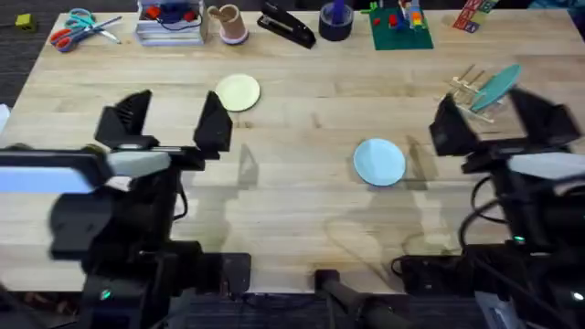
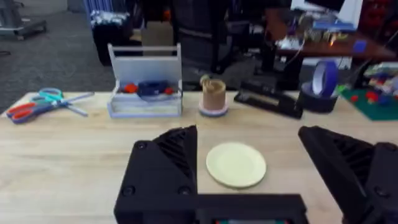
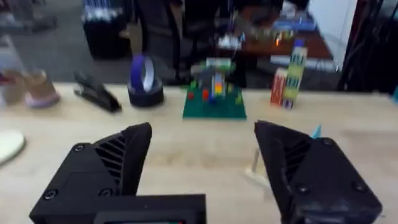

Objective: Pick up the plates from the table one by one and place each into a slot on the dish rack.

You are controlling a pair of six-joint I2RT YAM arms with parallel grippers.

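left pincer (image 1: 174,123) spread, empty, near yellow plate (image 1: 239,92); right pincer (image 1: 498,123) spread, empty. risk: flat plate slips on tabletop (image 1: 302,210) during edge grasp.

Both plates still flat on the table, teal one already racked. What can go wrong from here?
1. The yellow plate and blue plate lie flat on the table; open fingers may slide off a rim.
2. The teal plate already leans in the small rack; a new plate may knock it.
3. The rack looks light and may shift.
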